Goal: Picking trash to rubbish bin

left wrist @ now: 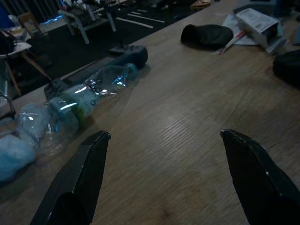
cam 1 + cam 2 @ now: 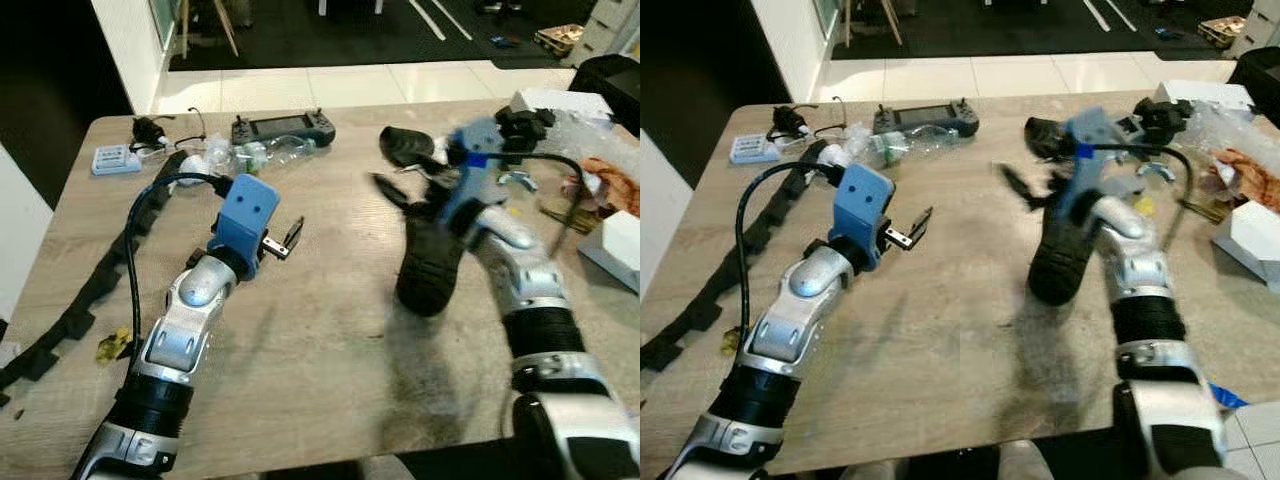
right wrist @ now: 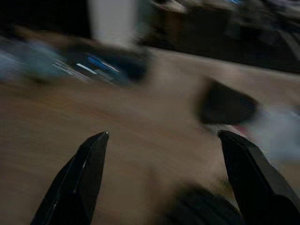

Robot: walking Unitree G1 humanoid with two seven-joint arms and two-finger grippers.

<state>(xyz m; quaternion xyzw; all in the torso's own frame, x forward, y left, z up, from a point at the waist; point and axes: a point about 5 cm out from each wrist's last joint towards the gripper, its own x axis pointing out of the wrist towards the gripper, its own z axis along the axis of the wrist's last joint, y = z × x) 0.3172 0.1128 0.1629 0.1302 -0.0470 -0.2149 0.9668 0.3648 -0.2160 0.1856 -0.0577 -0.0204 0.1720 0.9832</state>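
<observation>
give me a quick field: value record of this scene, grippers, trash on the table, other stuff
surface: wooden table
left gripper: open, above the table, pointing to the right of the crushed plastic bottle
right gripper: open, blurred by motion, above the table near a dark rolled object
trash candidates: crushed plastic bottle; black crumpled item; clear plastic wrapping
other items: handheld controller; white box; black foam strip
rubbish bin: cannot tell where it is

— How are our arms set?
— Both reach forward; our left gripper (image 1: 161, 176) has its fingers spread wide.
— And the right gripper (image 3: 164, 180)?
— Blurred, but its fingers look parted too.
</observation>
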